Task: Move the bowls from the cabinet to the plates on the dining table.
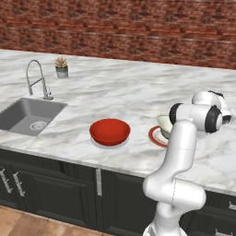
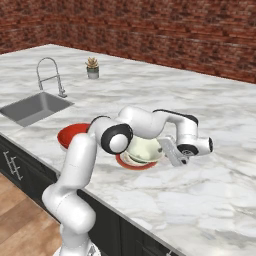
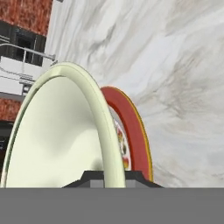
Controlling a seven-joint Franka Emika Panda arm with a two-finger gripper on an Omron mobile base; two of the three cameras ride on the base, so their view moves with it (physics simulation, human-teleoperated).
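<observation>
The gripper (image 2: pixel 167 150) pinches the rim of the cream bowl (image 2: pixel 144 150), which sits on the red-orange plate (image 2: pixel 131 163) on the marble table (image 2: pixel 210 200). The red bowl (image 1: pixel 109 131) sits just beside it to the left, covering the 2nd plate.

2 bowls (image 1: pixel 109 131) (image 2: pixel 145 150) sit on plates (image 2: pixel 131 163) side by side on the dining table (image 1: pixel 129 92).

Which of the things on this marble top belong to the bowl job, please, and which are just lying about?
Job: red bowl, cream bowl, red-orange plate, gripper shut on the cream bowl's rim.
Lying about: sink, tap, potted plant.
</observation>
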